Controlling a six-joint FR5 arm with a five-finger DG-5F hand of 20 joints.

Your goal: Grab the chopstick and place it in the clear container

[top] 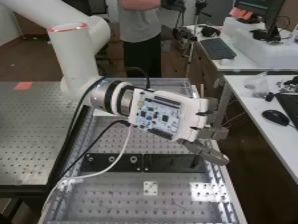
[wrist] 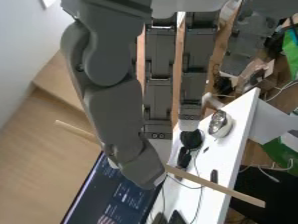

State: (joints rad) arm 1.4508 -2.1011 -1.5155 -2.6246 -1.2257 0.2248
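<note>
In the high view the hand (top: 210, 133) hangs above a metal bench (top: 106, 197) full of small holes, fingers pointing to the view's right, with a circuit board (top: 157, 115) on its back.

A see-through plastic thing (top: 257, 83) lies on the white desk at the right; whether it is a bag or a container, and what it holds, I cannot tell. Near it are a black mouse (top: 275, 117) and small dark bits.

A black bar (top: 175, 163) crosses the bench, a small pale plate (top: 151, 188) sits nearer, and a white cable (top: 117, 161) loops over the left side. Further back, a keyboard (top: 217, 49) rests on another desk.

In the wrist view the chopstick (wrist: 219, 187) is plain pale wood, straight and slim — in the air, running at a slant behind the thumb (wrist: 136, 162) and out both sides. The hand is clamped on it by the thumb.

Beyond are a dark screen (wrist: 114, 192), a round white-and-silver object (wrist: 220, 123) on a white tabletop (wrist: 233, 117), loose cables, and a plain wall (wrist: 26, 60).
</note>
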